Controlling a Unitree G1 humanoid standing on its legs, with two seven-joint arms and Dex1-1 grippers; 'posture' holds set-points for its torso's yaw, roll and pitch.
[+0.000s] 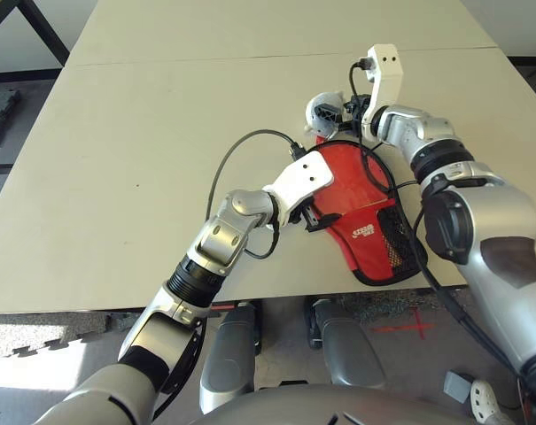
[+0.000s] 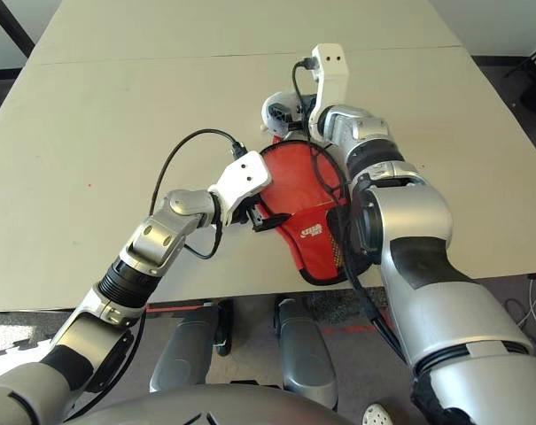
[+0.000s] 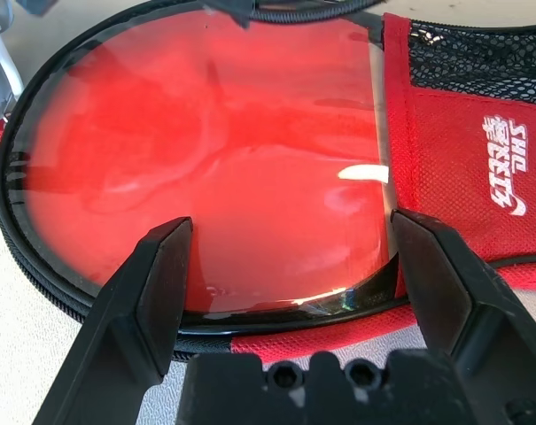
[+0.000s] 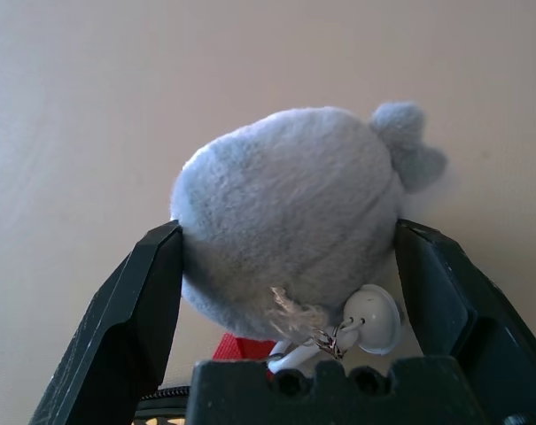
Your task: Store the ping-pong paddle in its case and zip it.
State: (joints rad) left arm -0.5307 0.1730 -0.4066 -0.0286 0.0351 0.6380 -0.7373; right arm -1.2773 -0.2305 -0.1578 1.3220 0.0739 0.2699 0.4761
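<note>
Lay glossy red in the black-edged case (image 3: 445,159): ping-pong paddle (image 3: 214,168), handle hidden. Spread wide, holding nothing: left gripper (image 3: 290,266), right gripper (image 4: 285,266).

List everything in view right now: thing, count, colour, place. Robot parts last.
table: one, beige, under everything.
case: one, red with black zipper edging, mesh pocket and white logo, near the table's front edge, right of centre.
ping-pong paddle: one, red glossy face, lying in the case; handle hidden.
plush lump: one, grey, on a metal ring at the case's far end.
left gripper: one, black fingers, open, over the paddle face.
right gripper: one, black fingers, open, either side of the plush lump.
</note>
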